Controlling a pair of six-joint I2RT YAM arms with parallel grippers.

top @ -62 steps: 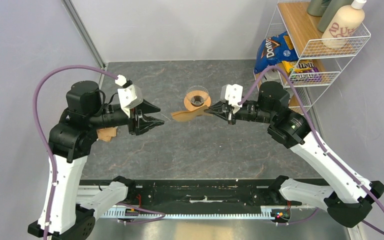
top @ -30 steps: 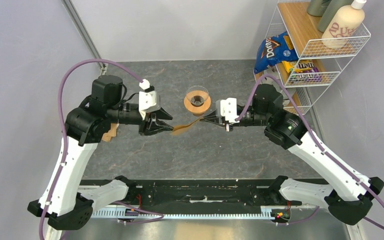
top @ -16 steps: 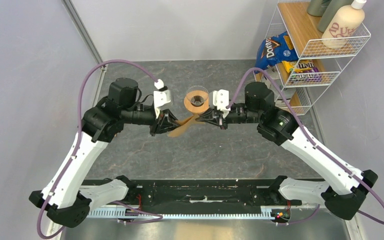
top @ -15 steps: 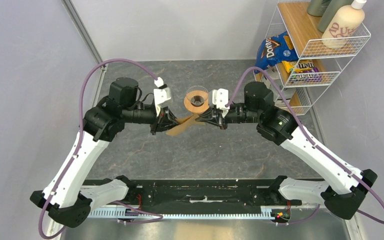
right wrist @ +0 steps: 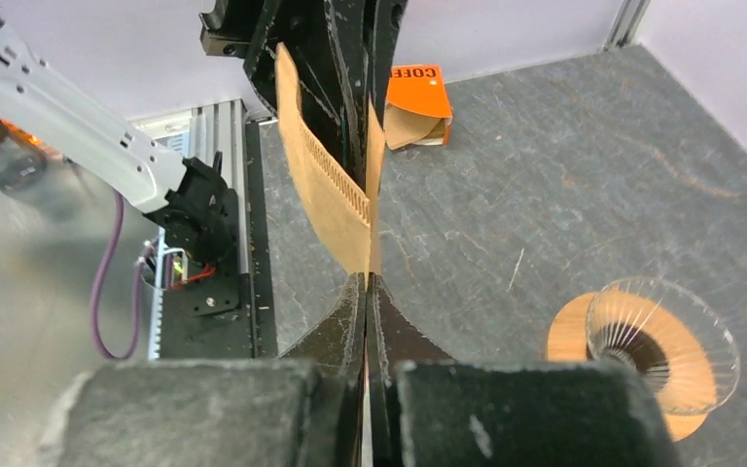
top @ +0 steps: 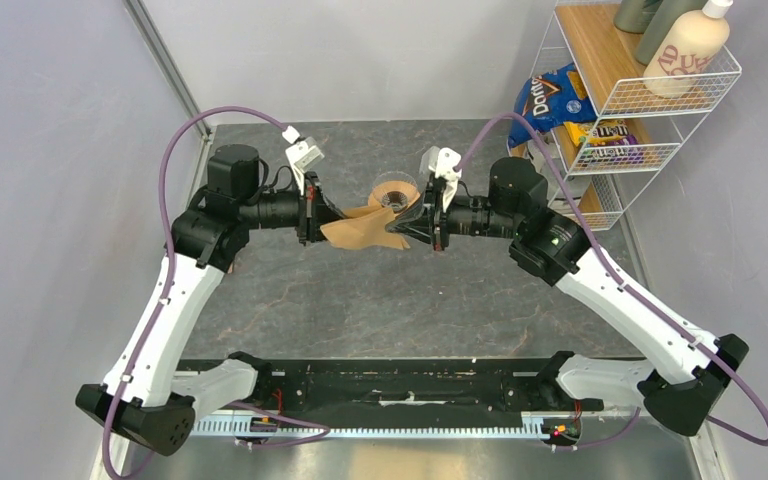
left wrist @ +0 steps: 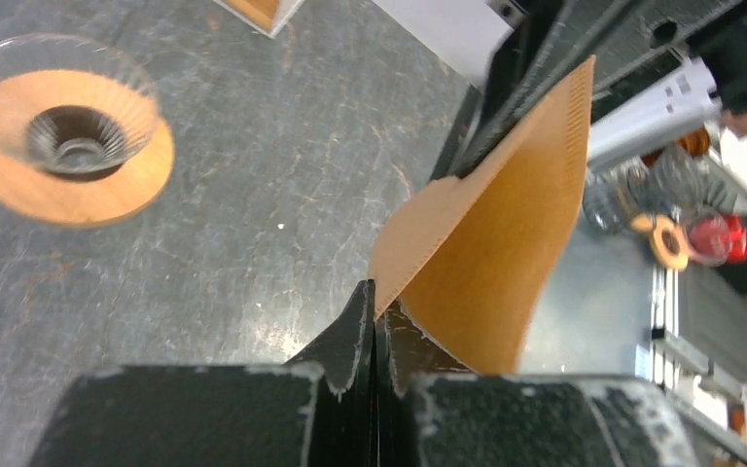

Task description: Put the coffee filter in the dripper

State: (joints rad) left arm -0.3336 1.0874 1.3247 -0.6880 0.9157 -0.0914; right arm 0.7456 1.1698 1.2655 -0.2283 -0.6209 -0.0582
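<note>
- Top external view: the left fingers [top: 310, 214] and the right fingers [top: 416, 226] face each other over the middle of the desk [top: 360, 300], and each pair is clamped on one side of the coffee filter [top: 358, 231].
- The tan filter hangs in the air between the two arms, spread open between the two grips.
- The dripper [top: 396, 189] stands on the desk just behind the filter. The filter's upper edge overlaps the dripper's near rim in this view, and this view does not show whether they touch.
- At the far right stands a wire rack [top: 660, 95] with a Doritos bag [top: 546, 98] on one of its shelves.
- Left wrist view: the left fingers [left wrist: 354, 331] are pressed together on the filter's corner, with no gap showing between them.
- From that pinch the filter [left wrist: 496, 243] rises up and to the right as a curved sheet, its crimped seam along the top right edge.
- The dripper [left wrist: 19, 180] sits upright on the desk at the upper left, well apart from the filter, its glass cone holding nothing.
- Right wrist view: the right fingers [right wrist: 344, 323] are closed on the filter's lower point.
- The filter [right wrist: 326, 195] stands up from them with its two layers parted in a narrow V, and the left arm's black fingers grip it at the top.
- The dripper [right wrist: 659, 352] rests on the desk at the lower right, apart from the filter.
- An orange packet [right wrist: 416, 97] lies on the desk beyond the filter.
</note>
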